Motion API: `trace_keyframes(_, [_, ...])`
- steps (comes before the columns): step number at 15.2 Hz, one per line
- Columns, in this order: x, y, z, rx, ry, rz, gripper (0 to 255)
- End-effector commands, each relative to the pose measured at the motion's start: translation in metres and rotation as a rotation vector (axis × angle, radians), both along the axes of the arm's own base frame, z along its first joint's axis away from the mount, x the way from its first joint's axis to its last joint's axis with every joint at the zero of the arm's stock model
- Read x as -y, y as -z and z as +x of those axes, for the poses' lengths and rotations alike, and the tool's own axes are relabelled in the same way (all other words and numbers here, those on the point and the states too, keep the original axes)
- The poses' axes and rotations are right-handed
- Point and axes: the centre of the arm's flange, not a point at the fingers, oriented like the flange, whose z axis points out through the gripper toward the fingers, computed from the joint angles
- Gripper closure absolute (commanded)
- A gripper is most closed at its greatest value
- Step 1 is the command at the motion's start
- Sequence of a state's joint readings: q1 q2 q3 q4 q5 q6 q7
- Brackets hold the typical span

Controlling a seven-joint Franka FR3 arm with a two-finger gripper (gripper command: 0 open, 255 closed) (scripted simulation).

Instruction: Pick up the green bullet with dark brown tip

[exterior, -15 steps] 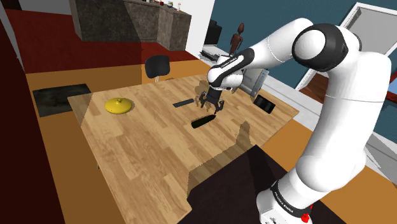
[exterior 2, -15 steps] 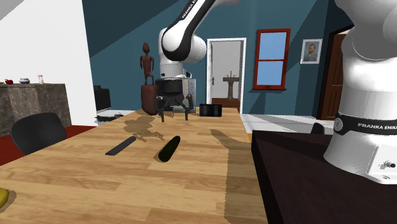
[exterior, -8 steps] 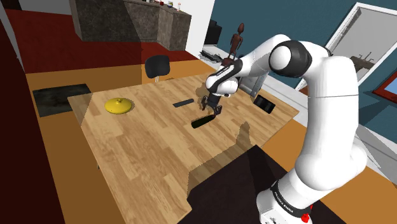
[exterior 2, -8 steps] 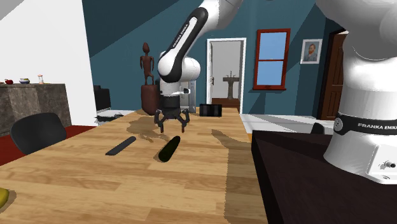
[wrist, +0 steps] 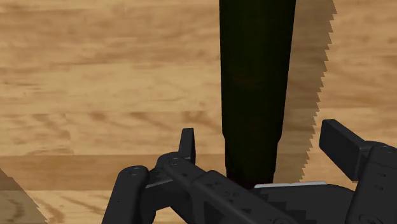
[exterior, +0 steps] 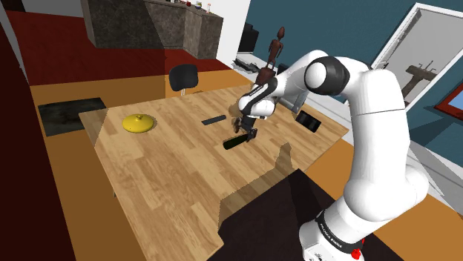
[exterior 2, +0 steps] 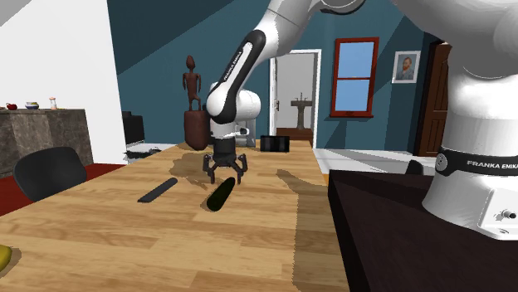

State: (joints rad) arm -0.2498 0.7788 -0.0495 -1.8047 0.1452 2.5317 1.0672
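Over the wooden table (exterior: 159, 174), the black gripper (exterior 2: 224, 175) hangs just above the dark green bullet (wrist: 257, 76), its 2 fingers spread apart.

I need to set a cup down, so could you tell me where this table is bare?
Widest bare patch: the lower half of the table in the shoulder view, below the yellow lid. Crowded: the far middle, where the gripper hovers over the dark bullet beside the flat black bar.

Wooden table (exterior: 171, 174), dark bullet (exterior: 236, 141) (lying flat), slim black bar (exterior: 214, 119) near it, yellow dome (exterior: 138, 122), black box (exterior: 309, 122)
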Motion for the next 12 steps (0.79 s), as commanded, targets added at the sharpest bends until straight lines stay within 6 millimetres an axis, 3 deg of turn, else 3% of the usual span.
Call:
trace_keyframes(1, [0.0004,0.0090,-0.0006,0.000,0.000,0.000,0])
trace_keyframes(2, [0.0004,0.0090,-0.0006,0.000,0.000,0.000,0])
trace_keyframes(3, [0.0001,0.0098,-0.0007,0.000,0.000,0.000,255])
trace_keyframes(12, [0.0004,0.0090,-0.0006,0.000,0.000,0.000,255])
